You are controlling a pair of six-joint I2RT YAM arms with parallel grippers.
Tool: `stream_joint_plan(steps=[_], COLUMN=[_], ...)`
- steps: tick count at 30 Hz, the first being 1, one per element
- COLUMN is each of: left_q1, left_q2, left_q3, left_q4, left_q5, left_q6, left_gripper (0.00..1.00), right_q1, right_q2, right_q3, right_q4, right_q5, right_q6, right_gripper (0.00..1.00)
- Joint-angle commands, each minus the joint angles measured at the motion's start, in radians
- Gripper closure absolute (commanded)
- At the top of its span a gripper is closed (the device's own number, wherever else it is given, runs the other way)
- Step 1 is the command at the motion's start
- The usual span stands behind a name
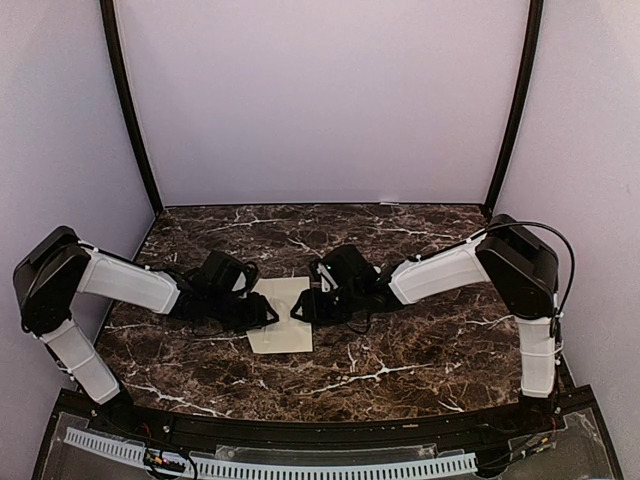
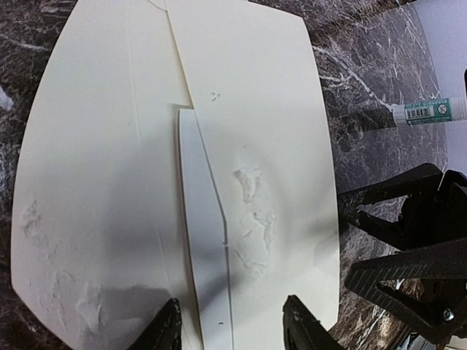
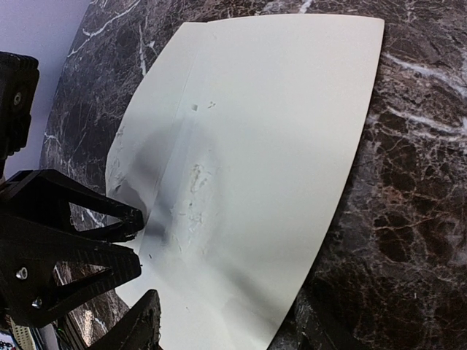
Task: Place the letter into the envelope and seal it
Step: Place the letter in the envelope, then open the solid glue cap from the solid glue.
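The letter (image 2: pixel 203 240) peeks out as a thin white strip from the envelope (image 1: pixel 281 315), flat in the middle of the bench (image 1: pixel 420 350). Pressing now might crumple that strip. The left claw (image 2: pixel 232 328) and right claw (image 2: pixel 344 240) are open, holding nothing, near enough to bump. There is room behind.

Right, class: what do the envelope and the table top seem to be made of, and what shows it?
The envelope: matte cream paper, it seems; fold lines and scuffed, peeled patches show on it. The table top: dark brown marble or a marble-look laminate, white-veined with a slight sheen; which of the two cannot be told.
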Motion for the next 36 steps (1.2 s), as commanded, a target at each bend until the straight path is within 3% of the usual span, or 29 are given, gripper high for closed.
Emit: stream_joint_plan(steps=[1, 36], left_q1=[-0.003, -0.032], left_q2=[0.015, 0.076], left_q3=[0.012, 0.053], left_q4=[0.007, 0.051], left_q5=[0.015, 0.052], left_q6=[-0.004, -0.021], left_gripper=[0.53, 0.54], right_q1=[-0.002, 0.0], right_q2=[0.031, 0.051], right_q3=[-0.017, -0.004], right_q4=[-0.004, -0.001], right_q5=[-0.004, -0.024], right_q6=[0.007, 0.008], right_gripper=[0.41, 0.41])
